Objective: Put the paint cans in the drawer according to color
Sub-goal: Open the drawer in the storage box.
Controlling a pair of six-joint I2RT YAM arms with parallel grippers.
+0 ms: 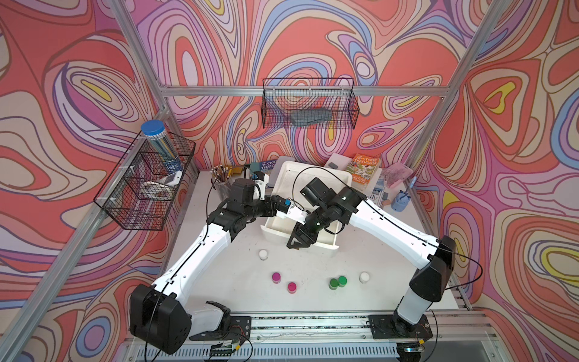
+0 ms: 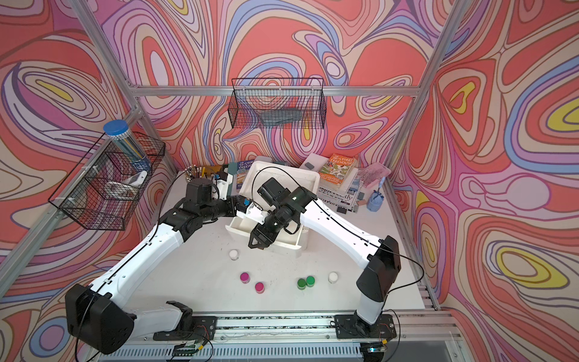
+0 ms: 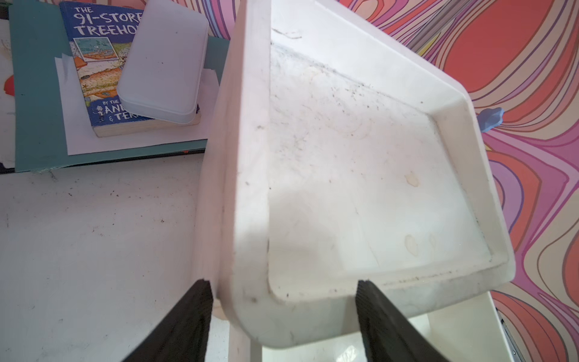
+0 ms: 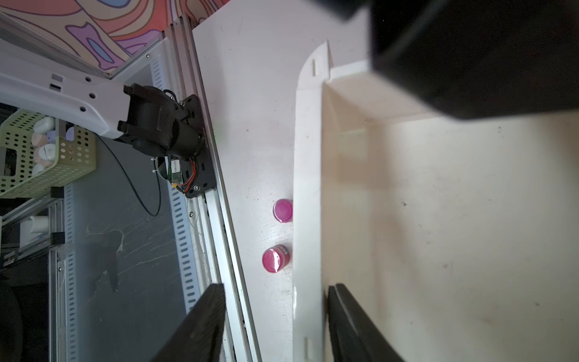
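Six paint cans counted in both top views, all standing on the tabletop [image 1: 225, 282]. One white can [image 1: 263, 253] sits nearest the drawer [image 1: 326, 243], off its front corner on the left arm's side. Nearer the arm bases, in a loose row: two pink cans [image 1: 276, 277] [image 1: 292, 286] close together, two green cans [image 1: 334, 283] [image 1: 342, 280] touching or nearly so, and a second white can [image 1: 364, 277] near them. The drawer stands pulled out of a white cabinet [image 1: 279, 181] with a tray-shaped top. The left claw [image 1: 277, 202] reaches to the cabinet's near corner. The right claw [image 1: 296, 243] hangs over the drawer's front wall. From up here I cannot read either claw's spread.

Left wrist view: the left claw [image 3: 282, 285] is spread wide, its fingers [image 3: 188, 322] standing either side of the cabinet's [image 3: 244, 156] top corner. One finger lies close against the outer side wall, the other stands in front of the near rim. I cannot tell whether either presses. Under the corner a strip of the drawer [image 3: 454, 329] shows. Beyond the cabinet I note a book [image 3: 94, 62] with a white box [image 3: 163, 59] resting on it.

Right wrist view: the right claw [image 4: 277, 291] is spread and straddles the drawer's [image 4: 308, 219] front wall. One finger is inside, close to the wall. The other is outside, with a clear gap between it and the wall. It pinches nothing. Both pink cans [image 4: 283, 210] [image 4: 275, 259] show past that wall, upright on the tabletop [image 4: 250, 94].
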